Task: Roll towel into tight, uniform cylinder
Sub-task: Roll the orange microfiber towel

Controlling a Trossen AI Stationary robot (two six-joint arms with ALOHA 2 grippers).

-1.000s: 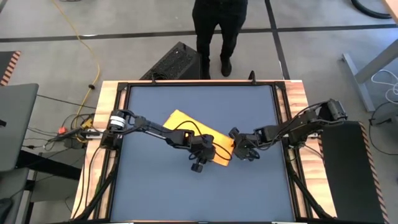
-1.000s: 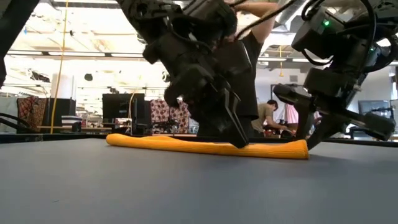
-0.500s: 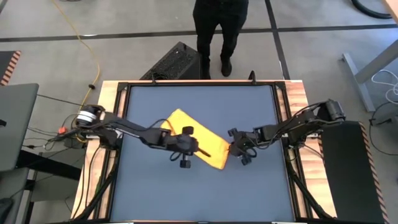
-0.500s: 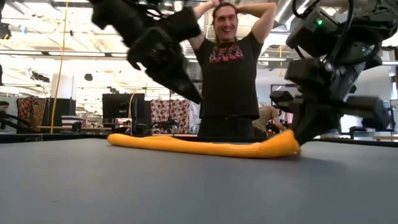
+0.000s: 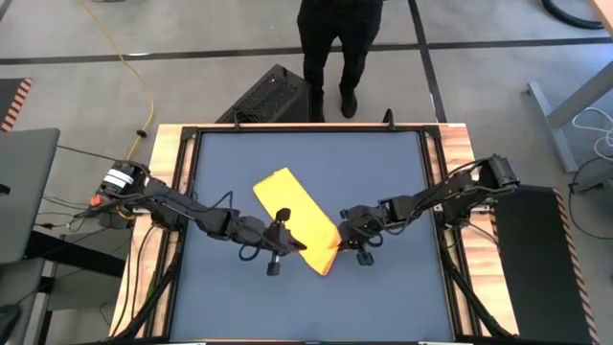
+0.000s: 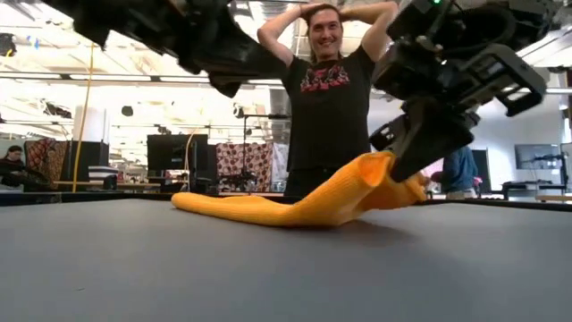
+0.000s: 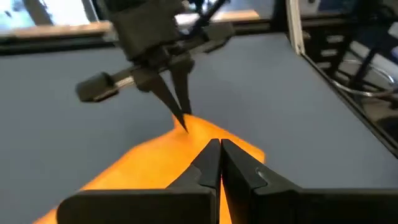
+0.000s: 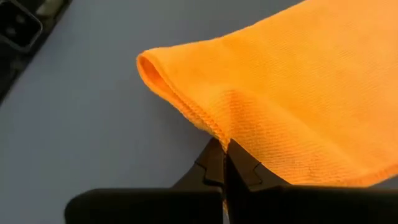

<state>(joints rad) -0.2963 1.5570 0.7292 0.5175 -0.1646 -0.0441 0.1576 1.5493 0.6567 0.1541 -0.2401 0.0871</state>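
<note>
The yellow towel (image 5: 292, 211) lies as a folded strip slanting across the middle of the dark table mat (image 5: 383, 172). My right gripper (image 5: 337, 244) is shut on the strip's near end and holds it lifted off the mat, seen in the low view (image 6: 393, 168) and the right wrist view (image 8: 224, 148). The rest of the towel (image 6: 259, 208) stays flat. My left gripper (image 5: 301, 247) is shut and empty, raised well above the towel (image 7: 143, 165). The left wrist view shows its own tips (image 7: 219, 144) close to the right gripper (image 7: 182, 121).
A person in black (image 5: 335, 38) stands beyond the table's far edge, also in the low view (image 6: 326, 98). A black case (image 5: 273, 96) lies on the floor there. Wooden rails (image 5: 168, 153) frame the mat.
The right gripper has pulled the towel's near end leftward and lifted it off the mat. The left gripper has come off the towel, drawn back and risen.
</note>
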